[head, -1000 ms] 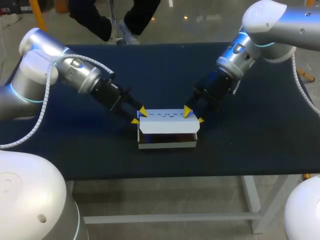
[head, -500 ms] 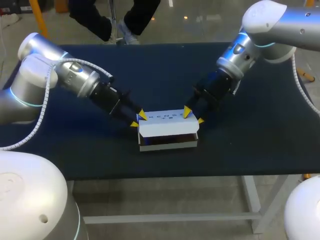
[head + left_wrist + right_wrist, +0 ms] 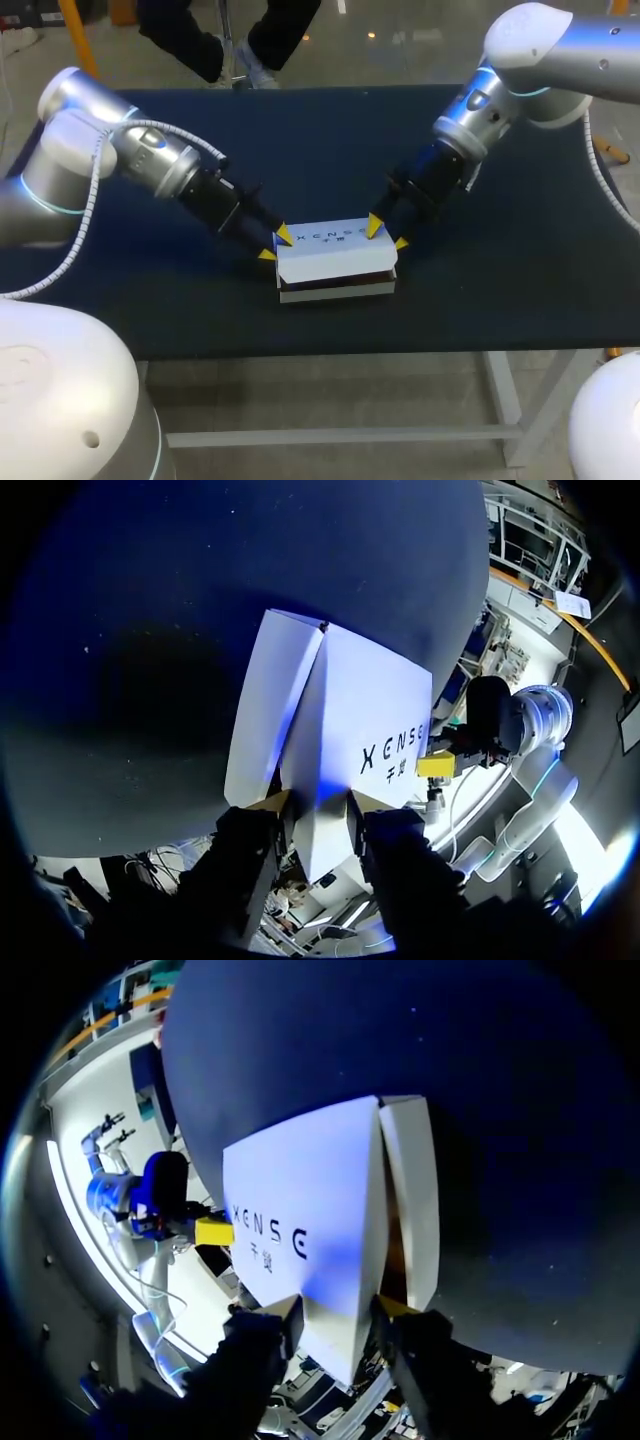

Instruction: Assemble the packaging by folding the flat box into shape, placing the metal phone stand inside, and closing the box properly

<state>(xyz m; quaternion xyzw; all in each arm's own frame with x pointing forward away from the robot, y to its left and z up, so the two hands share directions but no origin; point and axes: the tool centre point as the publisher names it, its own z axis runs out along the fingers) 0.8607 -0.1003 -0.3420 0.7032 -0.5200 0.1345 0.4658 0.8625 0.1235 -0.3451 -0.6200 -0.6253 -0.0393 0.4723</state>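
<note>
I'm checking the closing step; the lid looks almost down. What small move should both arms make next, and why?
Probably press the white lid down a little further with both arms: the left gripper and right gripper sit at its rear corners, and a dark gap shows between it and the box base along the front.

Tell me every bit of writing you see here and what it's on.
White cardboard box, lid: one row of wide-spaced dark stylised letters, a brand mark, not spelled out here.
Beneath that row: two smaller characters, too small to read.
No other print shows.
</note>
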